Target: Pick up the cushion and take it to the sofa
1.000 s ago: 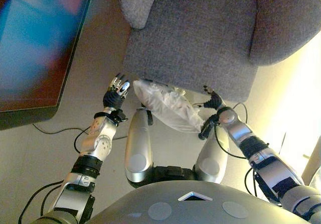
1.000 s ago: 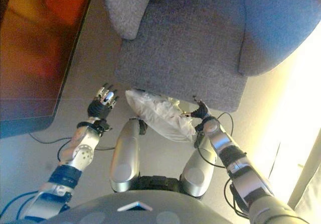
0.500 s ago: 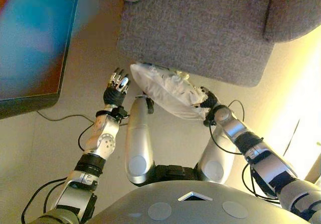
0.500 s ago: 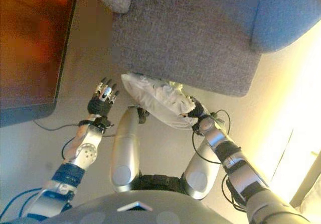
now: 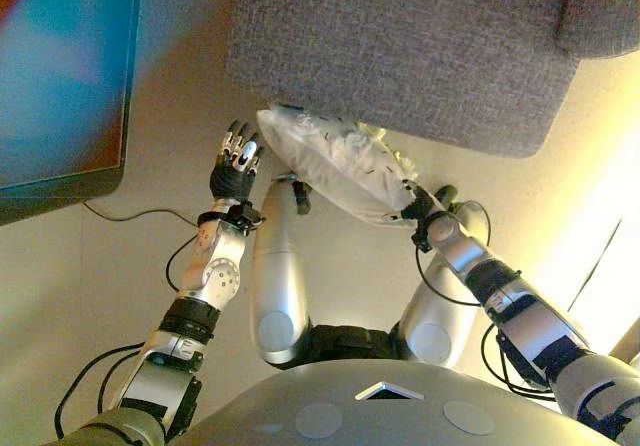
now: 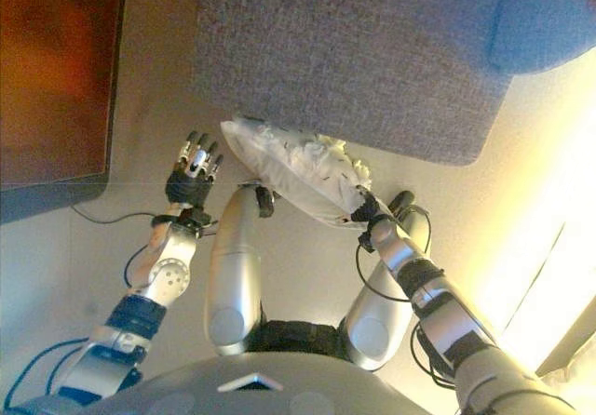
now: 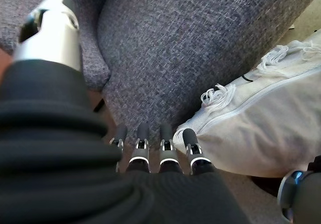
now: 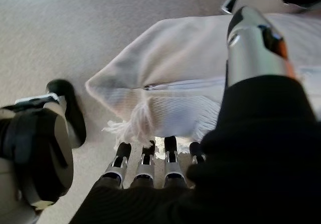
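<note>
Landmark for all positions: the cushion, a white tasselled cushion with a zip seam, resting on the floor just in front of the sofa's front edge.

1. Right hand. It sits at the cushion's near right corner, on the robot's side. In the right wrist view the fingers reach under the fringed corner while the thumb lies over the top face. Reading: the hand is at the cushion corner. Whether it has a hold there, and how deep, cannot be determined.

2. Left hand. It stands just beside the cushion's far left corner, on the floor side. The fingers are straight and spread; the one nearest the fabric is at or almost at the cushion's edge, and contact cannot be confirmed. This hand grips nothing.

3. Cushion. It rests aslant, the left corner nearer the sofa, the right corner nearer the robot. Whether the right corner is secured cannot be determined.

4. Sofa. The grey seat lies directly beyond the cushion; the cushion's far edge overlaps or nearly meets the seat's front edge.

5. Dark-framed panel. It lies well to the left of the cushion, on the floor.

Fault risks (judgement):
- A single-corner pinch may slip, since soft filling shifts under its own weight; the cushion would drop to the floor.
- The far edge may catch on the seat front if pushed forward without enough lift.
- The open left hand may nudge the cushion sideways instead of supporting it.
</note>
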